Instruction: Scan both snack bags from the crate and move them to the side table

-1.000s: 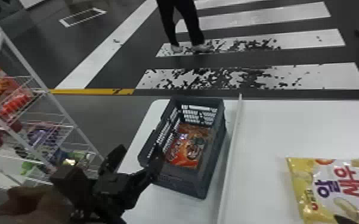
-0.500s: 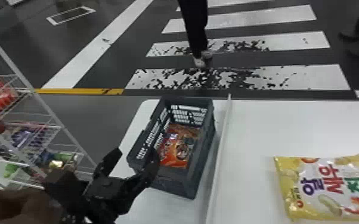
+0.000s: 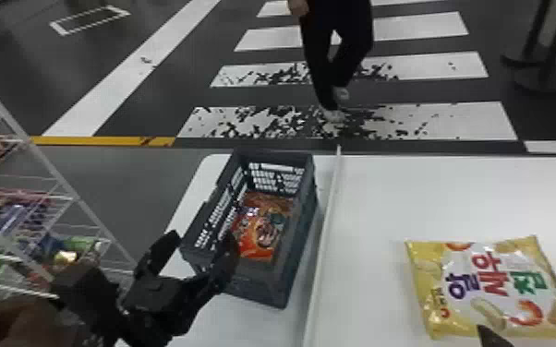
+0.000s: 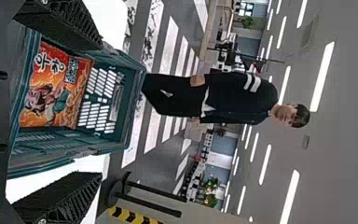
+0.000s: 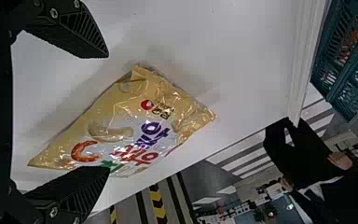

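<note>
I'm seeing the orange bag (image 3: pixel 263 226) lying in the crate (image 3: pixel 301 251) at two o'clock from my nearer left gripper (image 3: pixel 202 237), spread and empty; my empty, spread right gripper (image 5: pixel 107 113) is hovering near the yellow bag (image 3: pixel 489 288).

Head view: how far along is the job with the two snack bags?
The yellow plastic snack bag lies on the white tabletop, outside the dark rectangular plastic crate, so its move looks done; its scan I cannot confirm. Nothing is in hand: the left black pincer and right black pincer are open. The orange plastic snack bag lies inside the crate, apparently left to do.
</note>
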Available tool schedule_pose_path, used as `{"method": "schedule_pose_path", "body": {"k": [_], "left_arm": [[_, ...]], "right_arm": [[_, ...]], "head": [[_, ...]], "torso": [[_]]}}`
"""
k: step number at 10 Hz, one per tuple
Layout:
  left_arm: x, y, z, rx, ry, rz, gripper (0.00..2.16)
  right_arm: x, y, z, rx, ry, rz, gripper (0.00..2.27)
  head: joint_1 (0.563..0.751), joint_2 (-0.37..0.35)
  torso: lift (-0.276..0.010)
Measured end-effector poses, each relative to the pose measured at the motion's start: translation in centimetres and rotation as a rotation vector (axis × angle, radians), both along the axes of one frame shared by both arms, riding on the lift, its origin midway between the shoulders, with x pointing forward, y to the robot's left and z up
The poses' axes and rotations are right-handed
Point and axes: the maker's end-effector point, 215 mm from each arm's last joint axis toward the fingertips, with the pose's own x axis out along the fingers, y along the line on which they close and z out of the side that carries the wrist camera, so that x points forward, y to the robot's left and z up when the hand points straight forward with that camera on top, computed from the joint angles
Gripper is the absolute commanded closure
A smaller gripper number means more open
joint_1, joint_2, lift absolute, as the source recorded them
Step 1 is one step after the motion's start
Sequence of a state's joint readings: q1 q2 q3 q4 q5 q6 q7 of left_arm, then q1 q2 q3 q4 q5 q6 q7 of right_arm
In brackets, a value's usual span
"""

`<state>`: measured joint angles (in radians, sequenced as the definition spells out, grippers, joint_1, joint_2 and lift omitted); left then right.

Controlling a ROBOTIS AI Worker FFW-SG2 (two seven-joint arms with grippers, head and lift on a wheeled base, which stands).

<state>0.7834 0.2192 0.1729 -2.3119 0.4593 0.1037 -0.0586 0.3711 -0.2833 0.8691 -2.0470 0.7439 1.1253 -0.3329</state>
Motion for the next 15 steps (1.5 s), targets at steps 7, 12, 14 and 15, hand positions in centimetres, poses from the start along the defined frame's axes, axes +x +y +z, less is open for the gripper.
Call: {"method": "schedule_pose_path", "body": {"k": [7, 12, 14, 15], "left_arm": [[-0.7, -0.2, -0.8, -0.003, 0.019, -0.013, 0.03], [-0.7, -0.2, -0.6, -0.001, 0.014, -0.017, 0.03], [-0.7, 0.0, -0.5, 0.003, 0.013, -0.015, 0.03], [-0.7, 0.2, -0.6, 0.004, 0.014, -0.011, 0.03]], "right_arm": [[5.1, 1.0, -2.6, -0.023, 0.009, 0.062, 0.18], [6.1, 2.1, -3.3, -0.004, 0.021, 0.086, 0.33], [6.5, 1.6, -4.8, -0.018, 0.053, 0.096, 1.46], [6.4, 1.3, -5.6, -0.014, 0.083, 0.097, 2.2]], "head": [[0.695, 0.269], [0.695, 0.281], [0.695, 0.275], [0.695, 0.274]], "torso": [[-0.095], [-0.095], [-0.095], [-0.095]]}}
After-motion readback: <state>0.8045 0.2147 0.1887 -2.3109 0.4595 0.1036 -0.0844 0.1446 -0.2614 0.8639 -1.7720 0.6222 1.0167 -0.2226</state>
